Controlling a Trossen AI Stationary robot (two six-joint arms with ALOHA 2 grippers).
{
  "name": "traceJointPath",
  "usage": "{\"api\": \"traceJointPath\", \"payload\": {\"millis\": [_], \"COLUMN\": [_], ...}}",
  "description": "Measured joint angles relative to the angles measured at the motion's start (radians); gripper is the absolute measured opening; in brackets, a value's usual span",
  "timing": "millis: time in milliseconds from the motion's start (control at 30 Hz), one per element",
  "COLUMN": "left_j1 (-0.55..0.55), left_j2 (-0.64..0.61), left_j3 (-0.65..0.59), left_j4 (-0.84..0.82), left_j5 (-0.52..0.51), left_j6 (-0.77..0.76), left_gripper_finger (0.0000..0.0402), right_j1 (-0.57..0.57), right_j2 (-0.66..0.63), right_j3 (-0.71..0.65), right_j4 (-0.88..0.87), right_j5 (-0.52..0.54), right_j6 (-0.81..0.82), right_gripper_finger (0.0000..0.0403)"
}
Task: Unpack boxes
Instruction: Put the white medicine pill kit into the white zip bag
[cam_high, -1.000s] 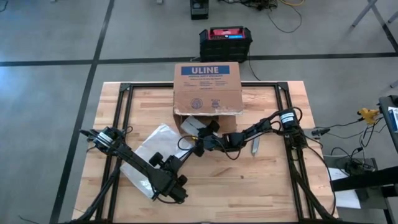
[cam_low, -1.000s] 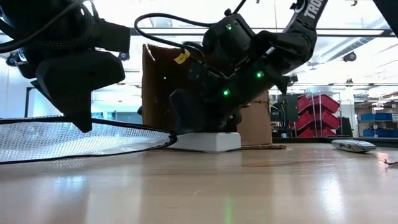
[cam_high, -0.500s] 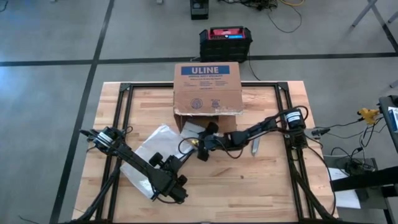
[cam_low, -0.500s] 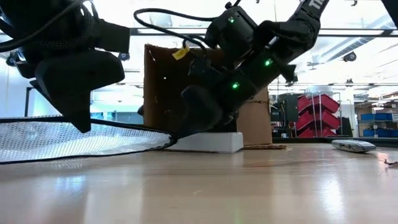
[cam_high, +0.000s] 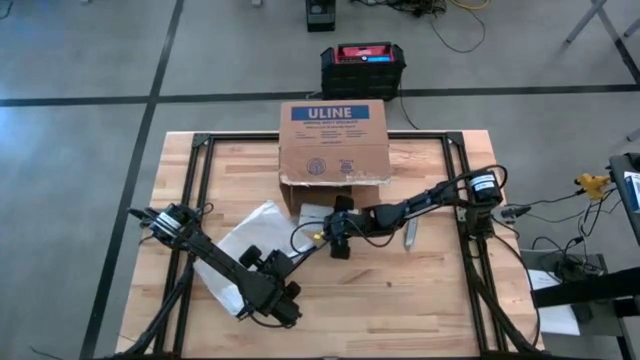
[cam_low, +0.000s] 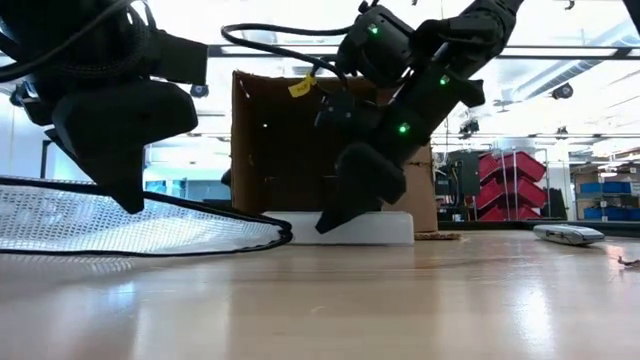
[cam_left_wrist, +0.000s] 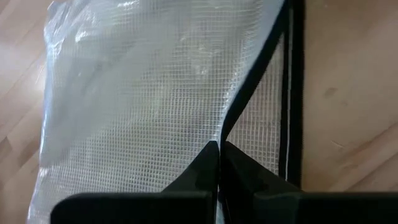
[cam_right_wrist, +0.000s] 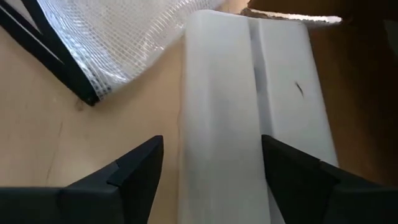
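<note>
The brown cardboard box (cam_high: 335, 145) with the blue ULINE label stands at the table's far middle, its open side toward the near edge. A flat white slab (cam_right_wrist: 249, 106) lies on the table at that opening. My right gripper (cam_right_wrist: 214, 149) is open and straddles the slab, slanting down from the right. A clear mesh bag (cam_high: 250, 245) with black trim lies left of the middle. My left gripper (cam_left_wrist: 219, 144) is shut on the bag near the table's front edge. My left gripper pinches the bag's black-trimmed edge (cam_left_wrist: 231, 121) between its two fingertips, slanting down from the near side. That edge is raised off the table (cam_low: 200, 205); the bag's other layer lies on the wood. My right gripper has one finger (cam_low: 330, 220) down at the slab's near side and the other (cam_right_wrist: 292, 168) over its top. Whether they press on it, I cannot tell. The slab lies flat on the table.
A small grey tool (cam_high: 410, 235) lies on the table right of the right gripper. A black-and-red case (cam_high: 362, 65) stands on the floor beyond the table's far edge. The table's near right part is bare wood.
My right gripper has gone toward the table's right edge, rolling its wrist. The white slab has slid along the table toward the right with it. The bag has stayed as it was.
</note>
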Motion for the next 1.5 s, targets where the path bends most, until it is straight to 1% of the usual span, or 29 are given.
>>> {"api": "traceJointPath", "payload": {"millis": [333,533,667,767,967,1167,1367,1500], "left_j1": [0.000,0.000,0.000,0.000,0.002,0.002,0.002,0.002], "left_j2": [0.000,0.000,0.000,0.000,0.000,-0.001,-0.002,-0.002], "left_j3": [0.000,0.000,0.000,0.000,0.000,0.000,0.000,0.000], "left_j4": [0.001,0.001,0.001,0.001,0.001,0.002,0.003,0.003], "left_j5": [0.000,0.004,0.005,0.005,0.004,0.004,0.005,0.005], "left_j6": [-0.003,-0.003,-0.003,-0.002,0.001,0.000,-0.007,-0.011], "left_gripper_finger": [0.0000,0.0000,0.0000,0.0000,0.0000,0.0000,0.0000,0.0000], "right_j1": [-0.016,-0.014,-0.014,-0.014,-0.014,-0.014,-0.017,-0.016], "right_j2": [0.050,0.052,0.045,0.034,0.027,0.028,0.028,0.028], "right_j3": [0.002,0.002,0.002,0.011,0.076,0.139,0.153,0.153], "right_j4": [0.001,0.002,-0.015,-0.066,-0.257,-0.440,-0.482,-0.482], "right_j5": [-0.010,-0.006,-0.013,-0.020,-0.025,-0.026,-0.041,-0.040], "right_j6": [-0.030,-0.079,-0.091,-0.092,-0.125,-0.173,-0.201,-0.202], "right_gripper_finger": [0.0225,0.0212,0.0212,0.0218,0.0229,0.0213,0.0190,0.0184]}}
